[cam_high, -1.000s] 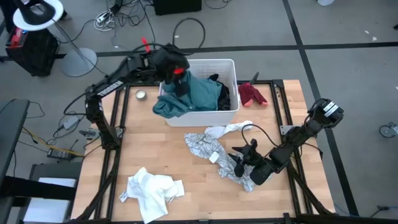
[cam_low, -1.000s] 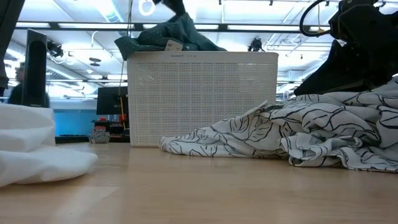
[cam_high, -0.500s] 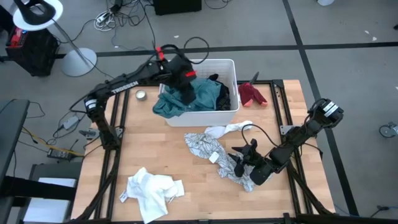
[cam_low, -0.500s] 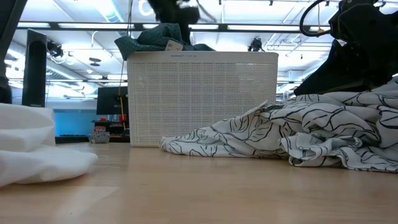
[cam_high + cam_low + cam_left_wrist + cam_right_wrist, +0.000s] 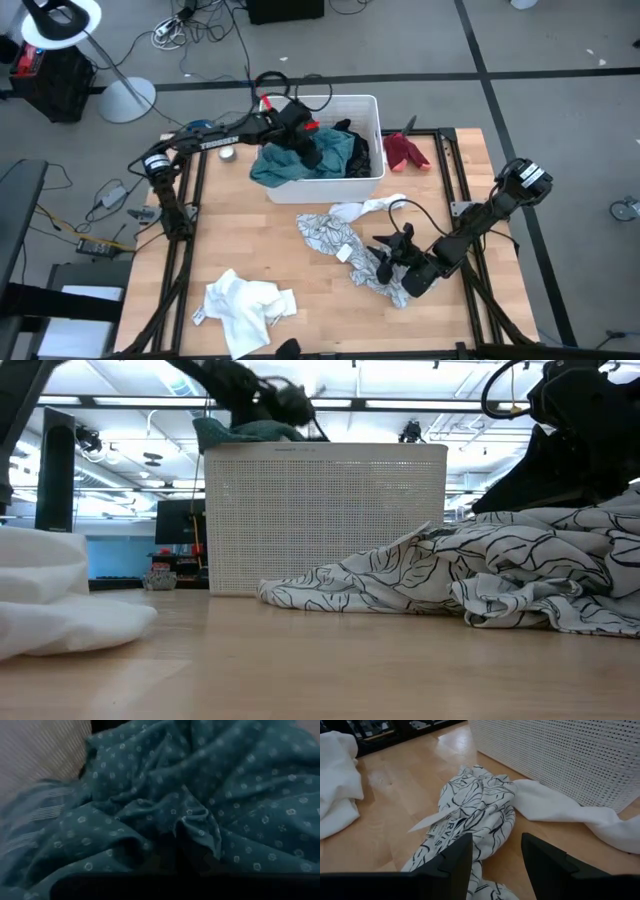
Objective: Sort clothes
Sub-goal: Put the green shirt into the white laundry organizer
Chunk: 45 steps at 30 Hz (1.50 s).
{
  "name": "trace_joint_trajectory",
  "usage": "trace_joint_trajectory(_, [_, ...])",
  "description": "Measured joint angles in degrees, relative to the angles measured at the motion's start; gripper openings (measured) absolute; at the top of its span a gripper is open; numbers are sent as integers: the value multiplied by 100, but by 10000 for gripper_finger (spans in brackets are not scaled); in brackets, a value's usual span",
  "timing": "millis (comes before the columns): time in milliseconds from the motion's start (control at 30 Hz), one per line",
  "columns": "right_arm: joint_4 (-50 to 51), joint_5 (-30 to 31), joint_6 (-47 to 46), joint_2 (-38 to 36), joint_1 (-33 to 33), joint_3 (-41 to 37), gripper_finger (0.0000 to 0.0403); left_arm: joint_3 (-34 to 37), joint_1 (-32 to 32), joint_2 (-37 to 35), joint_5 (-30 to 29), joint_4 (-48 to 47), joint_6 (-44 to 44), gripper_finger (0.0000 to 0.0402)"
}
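A white bin (image 5: 372, 108) stands at the table's far side. A teal dotted garment (image 5: 290, 160) lies in it and hangs over its near left rim; it fills the left wrist view (image 5: 200, 795). A black garment (image 5: 360, 150) lies in the bin's right part. My left gripper (image 5: 308, 148) is down in the bin on the teal garment. My right gripper (image 5: 495, 865) is open, low over the near right end of the white leaf-print garment (image 5: 335, 240). A plain white piece (image 5: 365, 210) lies between that garment and the bin. My right gripper's fingers (image 5: 457, 860) stand on either side of a fold of the leaf-print garment (image 5: 470, 820), which lies on the table. I cannot tell whether they touch it.
A red garment (image 5: 405, 150) lies on the table right of the bin. A white garment (image 5: 245, 305) lies near the front left. A small round tin (image 5: 227, 153) sits left of the bin. Bare wood lies between the white garment and the leaf-print one.
My left gripper has gone from the bin's far left corner toward the right and down into the bin, onto the teal garment. In the low view, the teal heap above the bin's rim stands lower than before.
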<state>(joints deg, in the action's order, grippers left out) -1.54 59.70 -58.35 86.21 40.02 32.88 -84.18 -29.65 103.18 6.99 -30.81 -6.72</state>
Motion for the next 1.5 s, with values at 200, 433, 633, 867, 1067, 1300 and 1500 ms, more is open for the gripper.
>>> trace_joint_trajectory(200, [0, -50, 1, 0, -37, 0, 171, 0, -50, 698, 62, 660, -494, 0])
trace_joint_trajectory(433, [6, -129, 1, 0, -50, 0, 171, -22, -46, 1125, 39, 1117, -790, 4])
trace_joint_trajectory(633, [35, -133, 1, 0, -50, 0, 171, -7, -44, 1090, -7, 1171, -857, 56])
trace_joint_trajectory(867, [37, -136, 3, 0, -50, 0, 171, -458, -81, 1103, 405, 641, -839, 123])
trace_joint_trajectory(1067, [37, -138, 3, 0, -47, 0, 171, -1543, 0, 1110, 378, -929, -454, 126])
trace_joint_trajectory(1300, [54, -138, 3, 0, -47, 0, 171, -2711, 243, 1103, -39, -2330, -96, 127])
trace_joint_trajectory(1500, [63, -138, 3, 0, -47, 0, 171, -3254, 528, 920, -112, -2698, 209, 127])
